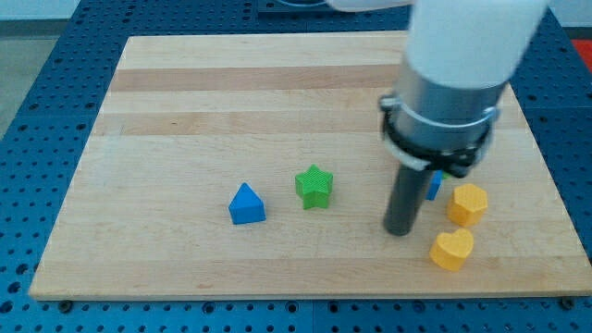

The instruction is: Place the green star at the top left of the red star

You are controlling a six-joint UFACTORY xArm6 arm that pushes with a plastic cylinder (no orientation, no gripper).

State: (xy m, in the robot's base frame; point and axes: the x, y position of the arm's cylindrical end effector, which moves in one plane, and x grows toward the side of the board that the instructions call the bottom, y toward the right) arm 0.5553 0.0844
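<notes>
The green star [314,186] lies on the wooden board [231,102] a little below the middle. My tip [400,230] is down on the board to the star's right, about a block's width and a half away and slightly lower. No red star shows; the arm's body may hide it. A blue block [433,188], shape unclear, peeks out just right of the rod, mostly hidden by it.
A blue triangular block [246,204] sits left of the green star. A yellow hexagon block [468,203] and a yellow heart-shaped block [452,250] lie right of my tip. The arm's wide grey and white body [453,83] covers the board's upper right.
</notes>
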